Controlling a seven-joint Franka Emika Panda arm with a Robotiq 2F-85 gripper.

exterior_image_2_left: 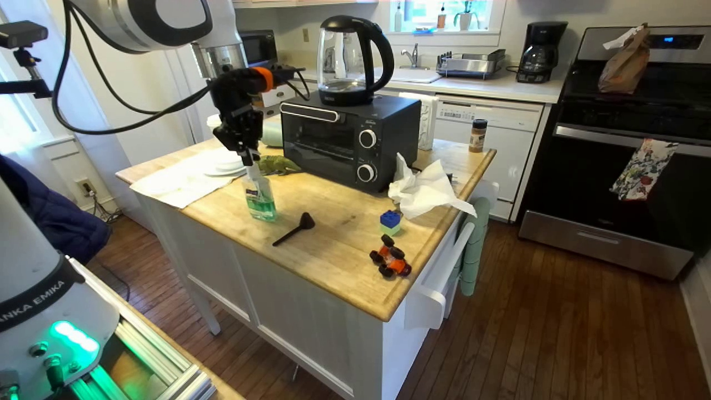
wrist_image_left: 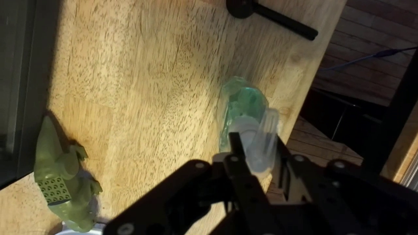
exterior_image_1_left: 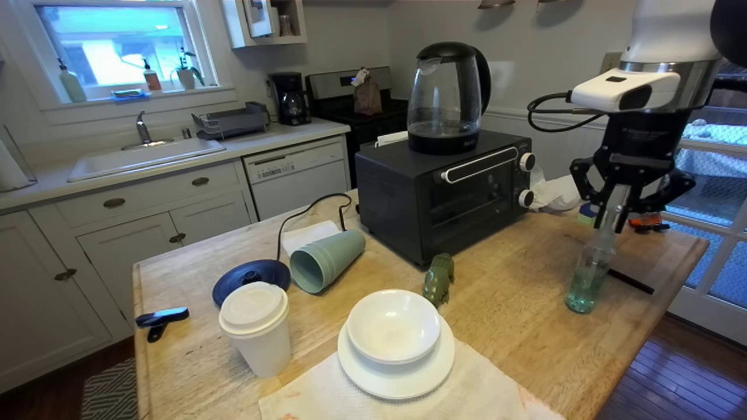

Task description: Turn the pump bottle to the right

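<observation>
Gripper [exterior_image_1_left: 609,226] pinches pump btl [exterior_image_1_left: 587,284] by its top, fingers [wrist_image_left: 235,143] either side of it in wrist view, btl on wood tbl [exterior_image_2_left: 333,253] nr edge, btwn plate [exterior_image_1_left: 402,383] w/ bowl [exterior_image_1_left: 394,329] & blk utensil [exterior_image_2_left: 305,221], toaster oven [exterior_image_1_left: 402,204] w/ kettle [exterior_image_1_left: 443,105] on top farther off, green toy [exterior_image_1_left: 436,281] nr oven front.

The floorboards [exterior_image_2_left: 555,311] are dark, the window [exterior_image_1_left: 122,46] (above the sink [exterior_image_1_left: 146,157]) bright.

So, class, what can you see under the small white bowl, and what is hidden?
A white plate, its rim showing, lies under the small white bowl, with a pale sheet beneath. The bowl covers the plate's middle, which cannot be seen.
</observation>
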